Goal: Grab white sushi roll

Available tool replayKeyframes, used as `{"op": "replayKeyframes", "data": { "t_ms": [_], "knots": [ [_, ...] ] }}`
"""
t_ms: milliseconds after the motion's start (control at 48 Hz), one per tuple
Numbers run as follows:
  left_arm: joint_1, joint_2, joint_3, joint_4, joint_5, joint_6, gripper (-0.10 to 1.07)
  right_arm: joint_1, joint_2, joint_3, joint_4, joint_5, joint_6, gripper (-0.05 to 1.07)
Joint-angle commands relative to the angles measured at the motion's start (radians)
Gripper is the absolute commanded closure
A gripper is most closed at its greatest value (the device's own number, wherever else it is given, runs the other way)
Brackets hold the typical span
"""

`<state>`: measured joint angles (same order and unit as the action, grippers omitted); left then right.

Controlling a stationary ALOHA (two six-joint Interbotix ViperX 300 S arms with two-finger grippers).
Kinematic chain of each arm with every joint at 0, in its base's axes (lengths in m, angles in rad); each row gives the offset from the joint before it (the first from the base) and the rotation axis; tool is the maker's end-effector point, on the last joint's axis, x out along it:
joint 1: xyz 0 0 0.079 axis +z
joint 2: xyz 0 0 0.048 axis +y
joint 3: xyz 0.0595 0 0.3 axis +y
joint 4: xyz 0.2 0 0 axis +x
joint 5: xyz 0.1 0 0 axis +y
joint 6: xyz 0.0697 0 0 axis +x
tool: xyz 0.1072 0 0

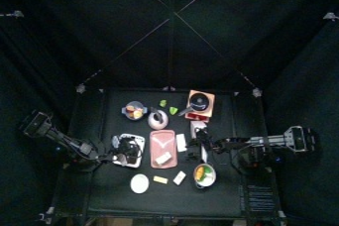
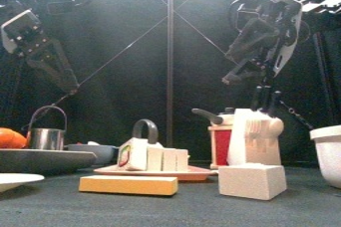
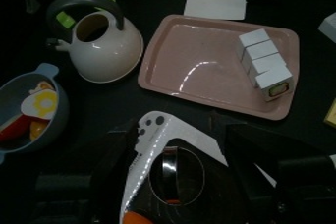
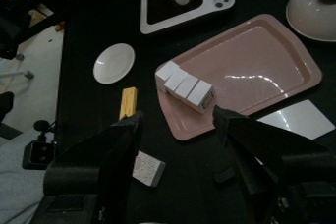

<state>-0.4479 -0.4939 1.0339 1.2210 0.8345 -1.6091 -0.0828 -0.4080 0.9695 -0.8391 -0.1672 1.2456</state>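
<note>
The white sushi roll (image 1: 163,157) is a short row of white pieces lying on the pink tray (image 1: 165,141) at the table's middle. It also shows in the left wrist view (image 3: 266,59), the right wrist view (image 4: 187,89) and the front view (image 2: 154,156). My left gripper (image 1: 129,149) hovers just left of the tray, over a white toy appliance (image 3: 171,164), jaws apart and empty. My right gripper (image 1: 211,143) hovers just right of the tray. Its jaws (image 4: 178,127) are wide open and empty, with the roll a short way beyond them.
A white kettle (image 3: 98,46) stands beside the tray, a blue bowl of food (image 3: 27,110) near it. A flat white dish (image 1: 141,183), a yellow bar (image 1: 162,179), a white block (image 1: 179,177) and a bowl (image 1: 203,175) lie in front. A red box (image 1: 199,101) stands behind.
</note>
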Motion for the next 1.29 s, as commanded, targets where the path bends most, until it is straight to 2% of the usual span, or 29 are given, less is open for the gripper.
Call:
{"op": "replayKeyframes", "data": {
  "t_ms": [0, 208, 333, 438, 521, 667, 708, 792, 917, 979, 1021, 1104, 1271],
  "knots": [
    [0.008, -0.005, -0.031, 0.006, 0.0, -0.018, 0.04, -0.003, 0.0, -0.04, 0.037, 0.014, 0.003, 0.12],
    [0.028, -0.005, -0.064, -0.034, -0.009, -0.084, 0.04, -0.003, 0.025, -0.092, 0.08, 0.092, -0.006, 0.11],
    [0.029, 0.006, -0.098, -0.077, -0.043, -0.069, 0.04, 0.002, 0.044, -0.12, 0.086, 0.12, -0.003, 0.12],
    [0.049, 0.012, -0.132, -0.114, -0.054, -0.003, 0.04, 0.008, 0.055, -0.141, 0.086, 0.138, -0.003, 0.11],
    [0.064, 0.014, -0.156, -0.187, -0.058, 0.097, 0.04, 0.012, 0.057, -0.152, 0.087, 0.16, -0.003, 0.11],
    [0.107, 0.014, -0.206, -0.383, -0.051, 0.308, 0.04, 0.012, 0.058, -0.17, 0.101, 0.198, -0.002, 0.11],
    [0.127, 0.014, -0.221, -0.456, -0.051, 0.393, 0.04, 0.012, 0.061, -0.175, 0.112, 0.21, -0.002, 0.11],
    [0.143, 0.014, -0.236, -0.545, -0.058, 0.534, 0.04, 0.012, 0.072, -0.186, 0.117, 0.233, -0.003, 0.11],
    [0.141, 0.018, -0.256, -0.624, -0.066, 0.793, 0.04, 0.014, 0.092, -0.195, 0.12, 0.262, -0.003, 0.11],
    [0.141, 0.015, -0.273, -0.67, -0.066, 0.951, 0.04, 0.014, 0.097, -0.196, 0.12, 0.264, -0.003, 0.11],
    [0.146, 0.012, -0.279, -0.693, -0.072, 1.009, 0.04, 0.014, 0.1, -0.196, 0.12, 0.264, -0.003, 0.11],
    [0.16, 0.008, -0.281, -0.71, -0.137, 1.042, 0.04, 0.017, 0.11, -0.199, 0.118, 0.264, -0.005, 0.11],
    [0.183, -0.015, -0.209, -0.626, -0.442, 1.042, 0.04, 0.035, 0.137, -0.212, 0.11, 0.279, -0.005, 0.11]
  ]
}}
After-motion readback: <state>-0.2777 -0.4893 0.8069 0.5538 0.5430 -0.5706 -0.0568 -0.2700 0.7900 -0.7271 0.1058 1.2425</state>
